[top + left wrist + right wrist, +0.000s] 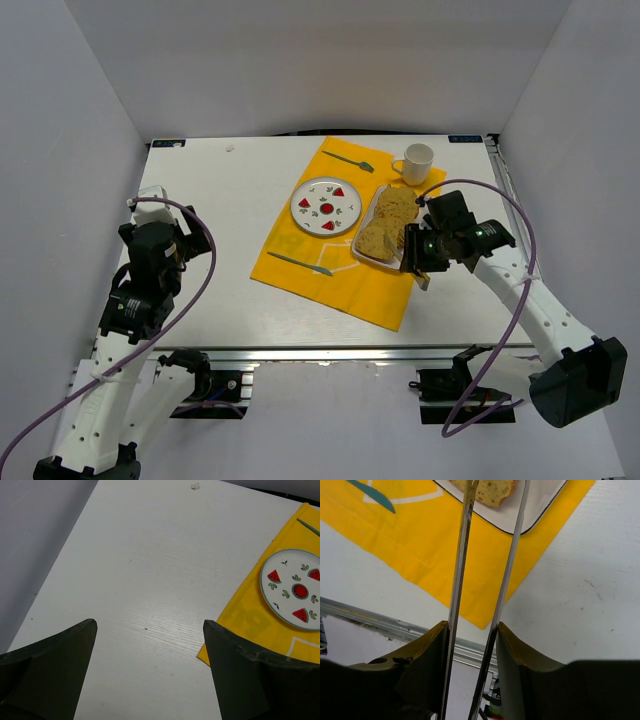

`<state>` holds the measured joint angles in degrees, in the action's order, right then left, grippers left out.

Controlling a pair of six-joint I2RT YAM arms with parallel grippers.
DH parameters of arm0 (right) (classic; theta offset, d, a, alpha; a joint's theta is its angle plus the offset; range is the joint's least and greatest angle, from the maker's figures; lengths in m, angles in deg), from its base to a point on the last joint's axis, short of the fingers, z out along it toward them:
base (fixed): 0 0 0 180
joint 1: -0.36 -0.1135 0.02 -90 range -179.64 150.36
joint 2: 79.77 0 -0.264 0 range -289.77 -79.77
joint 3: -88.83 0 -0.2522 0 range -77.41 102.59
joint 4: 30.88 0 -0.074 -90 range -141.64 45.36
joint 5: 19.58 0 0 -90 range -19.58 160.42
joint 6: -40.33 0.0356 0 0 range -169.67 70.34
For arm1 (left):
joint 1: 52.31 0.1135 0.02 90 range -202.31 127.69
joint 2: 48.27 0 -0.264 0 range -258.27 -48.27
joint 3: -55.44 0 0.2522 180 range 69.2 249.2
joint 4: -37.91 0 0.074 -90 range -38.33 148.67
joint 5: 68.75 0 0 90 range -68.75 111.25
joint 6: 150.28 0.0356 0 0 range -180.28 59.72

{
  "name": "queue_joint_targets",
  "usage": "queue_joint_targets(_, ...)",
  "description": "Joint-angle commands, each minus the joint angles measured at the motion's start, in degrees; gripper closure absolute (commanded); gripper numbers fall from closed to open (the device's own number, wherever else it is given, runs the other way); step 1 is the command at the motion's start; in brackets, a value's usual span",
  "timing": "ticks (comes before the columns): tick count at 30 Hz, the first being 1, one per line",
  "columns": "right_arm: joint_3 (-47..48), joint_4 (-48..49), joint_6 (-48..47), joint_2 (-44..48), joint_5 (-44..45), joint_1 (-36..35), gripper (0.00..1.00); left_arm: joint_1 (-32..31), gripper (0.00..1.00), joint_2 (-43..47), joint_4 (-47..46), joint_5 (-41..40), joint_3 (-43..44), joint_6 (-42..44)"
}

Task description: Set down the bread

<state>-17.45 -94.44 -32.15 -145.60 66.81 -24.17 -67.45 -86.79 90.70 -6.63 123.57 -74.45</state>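
Golden-tan bread slices (380, 238) with darker crusts lie on a white rectangular tray (366, 205) on the yellow placemat. My right gripper (414, 250) (472, 630) is shut on metal tongs (461, 565). The two tong arms reach out to the near slice of bread (490, 491) at the tray's near end (537, 505). The tong tips are out of view, so I cannot tell if they grip the slice. My left gripper (178, 245) (150, 625) is open and empty above bare table at the left.
A round watermelon-pattern plate (325, 207) (295, 590) sits on the placemat (330, 275) left of the tray. A white mug (418, 162) stands behind the tray. A teal knife (300, 263) and a teal spoon (350, 160) lie on the mat. White walls enclose the table.
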Motion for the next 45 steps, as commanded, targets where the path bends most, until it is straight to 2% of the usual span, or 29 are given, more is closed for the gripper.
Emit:
queue_joint_targets(1, -1.1, 3.5, -0.9, -0.1, -4.9, 0.0, 0.53, -0.2, 0.02, 0.1, 0.5, -0.5, 1.2, 0.3)
queue_joint_targets(5, -2.1, 3.7, -0.7, 0.1, -6.3, 0.0, 0.57, -0.2, 0.02, 0.1, 0.5, -0.7, 1.1, 0.3)
queue_joint_targets(8, -2.3, 3.6, -0.3, 0.1, -7.1, 0.0, 0.70, -0.2, 0.02, 0.1, 0.3, -0.5, 1.1, 0.3)
queue_joint_targets(9, -2.3, 3.4, -0.2, 0.3, -7.2, 0.0, 0.78, -0.2, 0.02, 0.0, 0.3, -0.7, 1.1, 0.3)
queue_joint_targets(12, -0.6, 2.0, 0.2, 1.1, -7.2, 0.0, 0.90, -0.2, 0.02, 0.1, 0.4, -0.7, 1.2, 0.6)
queue_joint_targets(16, 3.6, -2.0, 0.8, 1.8, -6.1, 0.0, 0.99, -0.2, 0.02, 0.2, 0.4, -0.7, 0.8, 0.6)
queue_joint_targets(25, 17.4, -13.1, 1.4, 1.5, -3.9, 0.0, 1.00, -0.2, 0.02, -0.7, -0.7, -0.5, 0.6, 0.6)
queue_joint_targets(30, 29.2, -16.8, -0.1, -3.6, -7.6, 0.0, 1.00, -0.2, 0.02, -1.5, -1.3, -0.9, 0.6, 0.8)
queue_joint_targets(34, 30.7, -10.7, 0.3, -8.3, -12.3, 0.1, 1.00, -0.1, 0.02, -2.9, -1.8, -2.8, 1.9, 0.7)
queue_joint_targets(38, 28.6, 1.2, 1.6, -15.4, -16.3, 0.0, 1.00, -0.2, 0.02, -5.6, -3.1, -5.4, 3.9, 0.6)
queue_joint_targets(45, 33.3, 7.6, -0.6, -28.6, -16.2, 0.0, 1.00, -0.2, 0.02, -8.4, -5.0, -9.8, 4.5, -1.6)
